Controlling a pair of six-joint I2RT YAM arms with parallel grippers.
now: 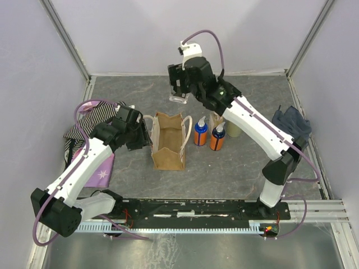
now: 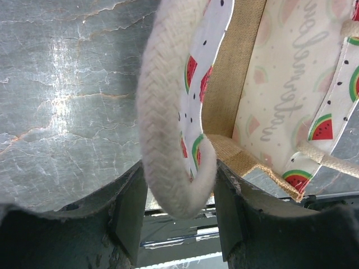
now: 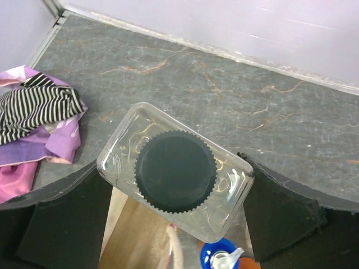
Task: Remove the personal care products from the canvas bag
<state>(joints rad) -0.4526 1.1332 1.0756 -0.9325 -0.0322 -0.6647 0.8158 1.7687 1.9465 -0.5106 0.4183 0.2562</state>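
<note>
The canvas bag [image 1: 168,148] stands open at the table's middle. My left gripper [image 1: 147,136] is shut on its cream rope handle [image 2: 174,168] at the bag's left rim; the watermelon-print lining [image 2: 291,95] shows in the left wrist view. My right gripper [image 1: 180,92] is shut on the clear square bottle with a dark cap [image 3: 176,171] and holds it in the air, behind and above the bag [image 3: 134,235]. Two orange-and-blue bottles [image 1: 200,134] [image 1: 217,138] stand just right of the bag. The amber bottle [image 1: 215,119] and cream bottle [image 1: 233,129] stand behind them, partly hidden by my right arm.
Striped and purple clothes [image 1: 90,120] lie at the left, under my left arm, and also show in the right wrist view [image 3: 33,112]. A blue-grey cloth [image 1: 291,123] lies at the right wall. Walls enclose the back and both sides.
</note>
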